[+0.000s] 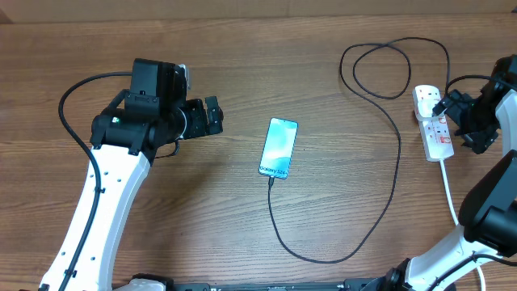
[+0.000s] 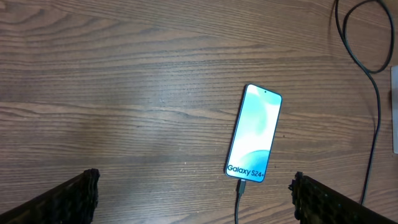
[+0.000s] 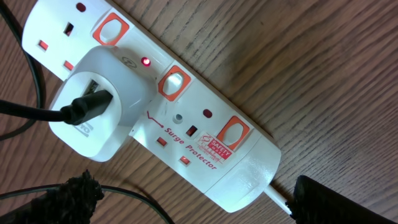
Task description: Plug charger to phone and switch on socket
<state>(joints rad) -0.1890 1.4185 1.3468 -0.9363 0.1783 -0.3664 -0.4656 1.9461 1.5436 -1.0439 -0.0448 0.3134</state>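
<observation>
Slim glossy phone (image 1: 279, 147); oblong white plastic socket (image 1: 439, 137).

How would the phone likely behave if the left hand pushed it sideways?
The phone lies flat on the table, so it would probably slide, not tip. The charger cable meets its lower end and lies in loose curves, so it looks floppy and would likely trail along.

The charger (image 1: 399, 162) runs from phone (image 1: 279, 147) to socket (image 1: 434, 129).
</observation>
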